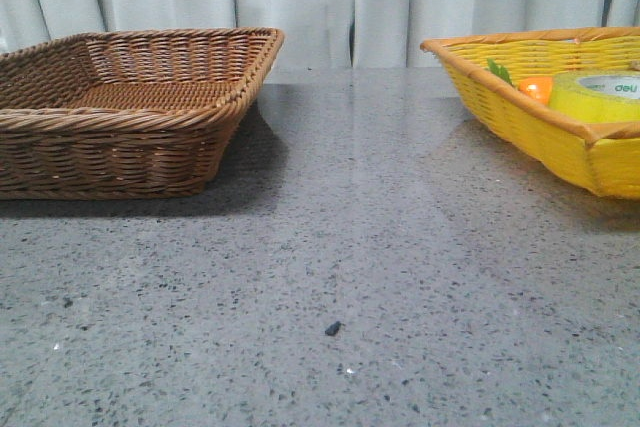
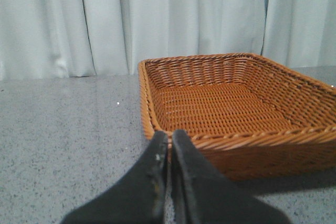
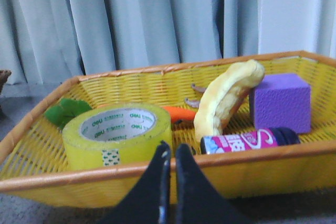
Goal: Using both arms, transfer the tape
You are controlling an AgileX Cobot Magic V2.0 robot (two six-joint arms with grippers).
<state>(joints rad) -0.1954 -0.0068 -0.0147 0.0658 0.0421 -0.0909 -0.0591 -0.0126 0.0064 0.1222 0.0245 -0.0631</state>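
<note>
The yellow tape roll [image 3: 116,136] lies flat in the yellow basket [image 3: 68,178], white "deli" core up, green-dotted label on its side. It also shows in the front view [image 1: 600,95] at the far right. My right gripper [image 3: 171,149] is shut and empty, just outside the basket's near rim, beside the tape. My left gripper [image 2: 169,139] is shut and empty, just outside a corner of the brown wicker basket [image 2: 231,136]. Neither arm shows in the front view.
The yellow basket [image 1: 520,112] also holds an orange carrot [image 3: 179,113] with green leaves [image 3: 64,110], a yellow banana [image 3: 227,97], a purple block [image 3: 280,101] and a pink bottle [image 3: 247,141]. The brown basket [image 1: 130,117] stands empty at the left. Grey stone tabletop [image 1: 340,277] between; curtain behind.
</note>
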